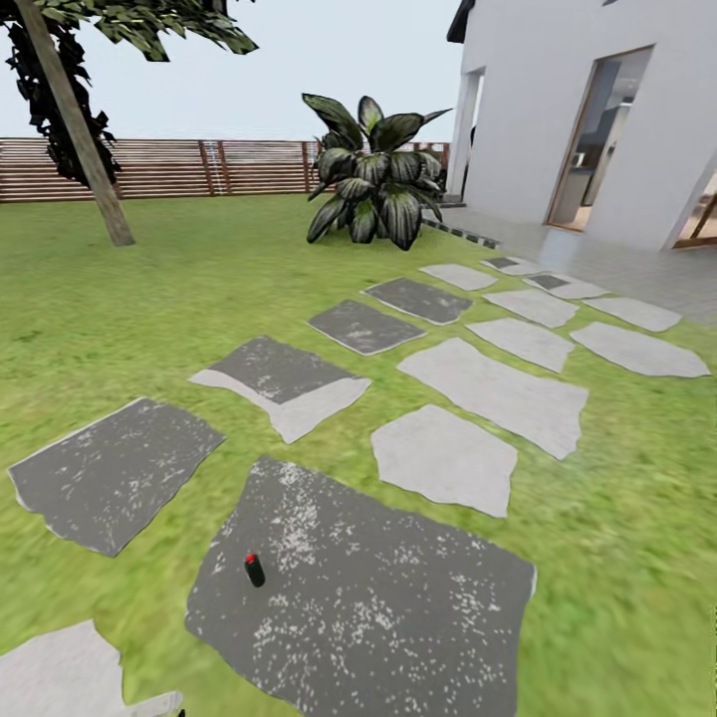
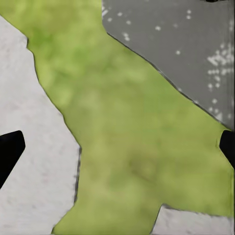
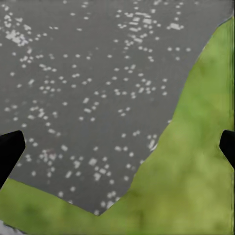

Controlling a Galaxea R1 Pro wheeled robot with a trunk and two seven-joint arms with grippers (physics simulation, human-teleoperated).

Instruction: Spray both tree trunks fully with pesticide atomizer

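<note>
The pesticide atomizer [image 1: 254,570], a small black bottle with a red top, stands upright on a large dark grey paving slab [image 1: 378,607] flecked with white specks, low in the head view. One tree stands far off at the back left, with a leaning grey-brown trunk [image 1: 78,129] and a dark crown [image 1: 149,25]. My left gripper [image 2: 117,149] is open over grass between a pale slab [image 2: 34,147] and a dark one, holding nothing. My right gripper [image 3: 117,149] is open over the speckled slab's edge [image 3: 98,98] and grass, also holding nothing.
Grey paving slabs [image 1: 493,388] run across the lawn [image 1: 617,518] toward a white house [image 1: 597,110] with an open doorway at the right. A broad-leaved dark plant [image 1: 376,184] stands mid-back. A brown slat fence [image 1: 199,167] closes off the far side.
</note>
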